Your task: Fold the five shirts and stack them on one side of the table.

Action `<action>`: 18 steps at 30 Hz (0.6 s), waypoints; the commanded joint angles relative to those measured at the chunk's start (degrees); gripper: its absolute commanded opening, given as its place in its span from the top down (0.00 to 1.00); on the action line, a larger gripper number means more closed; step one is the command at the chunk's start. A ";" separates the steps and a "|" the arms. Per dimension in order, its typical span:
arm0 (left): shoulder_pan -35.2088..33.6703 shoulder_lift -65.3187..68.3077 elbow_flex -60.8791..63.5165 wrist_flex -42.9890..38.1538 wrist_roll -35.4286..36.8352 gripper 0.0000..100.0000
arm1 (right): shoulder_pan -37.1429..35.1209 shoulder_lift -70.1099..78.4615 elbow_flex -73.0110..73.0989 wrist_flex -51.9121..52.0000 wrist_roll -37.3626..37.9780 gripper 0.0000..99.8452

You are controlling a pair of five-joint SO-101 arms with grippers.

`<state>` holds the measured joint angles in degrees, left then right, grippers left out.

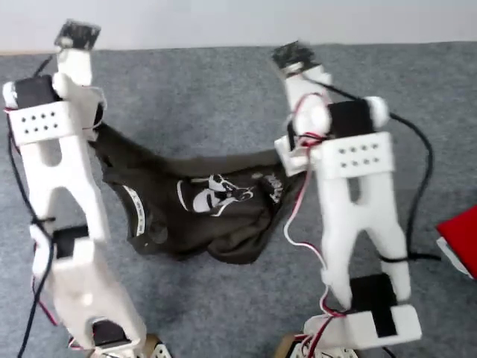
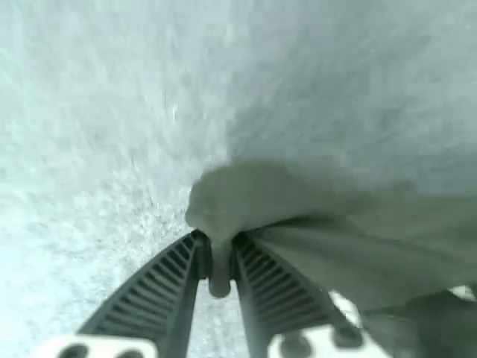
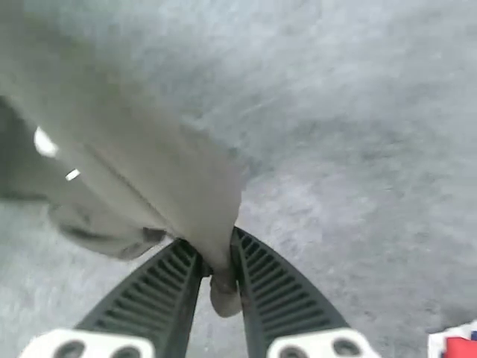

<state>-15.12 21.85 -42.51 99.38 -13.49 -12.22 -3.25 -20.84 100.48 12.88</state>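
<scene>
- We had the left gripper (image 2: 216, 250) closed tight on a pinch of the dark shirt (image 1: 201, 212), and the right gripper (image 3: 216, 265) closed on another edge.
- Gripped at two points well apart, the shirt hung between the arms, its middle sagging toward the grey surface (image 1: 186, 89) (we judged this was to spread it flat for folding).
- A red item (image 1: 463, 237) lay near the right arm.

Grey felt-like table cover (image 1: 194, 97) meets a pale wall (image 1: 223, 19) behind.
</scene>
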 commanded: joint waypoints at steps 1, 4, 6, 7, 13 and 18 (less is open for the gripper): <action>4.04 -15.74 2.15 1.14 3.60 1.00 | 4.35 -5.67 -5.01 1.71 3.78 0.99; 5.71 -23.03 2.07 1.14 5.89 1.00 | 6.20 -9.10 -5.89 1.63 6.59 0.99; 5.80 -28.04 1.10 1.14 5.98 1.00 | 6.64 -11.91 -5.89 1.54 7.74 0.99; 5.80 -30.59 0.31 1.14 5.80 1.00 | 6.81 -13.32 -5.89 1.54 8.44 0.99; 7.47 -41.41 -6.90 -0.88 5.71 1.00 | 9.27 -21.23 -5.89 -0.13 11.43 0.99; 7.30 -45.54 -13.14 -6.24 5.71 1.00 | 11.82 -28.26 -5.89 -5.76 11.52 0.99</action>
<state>-7.74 -20.62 -52.00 96.92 -8.31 -2.02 -26.81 -24.00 98.02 23.69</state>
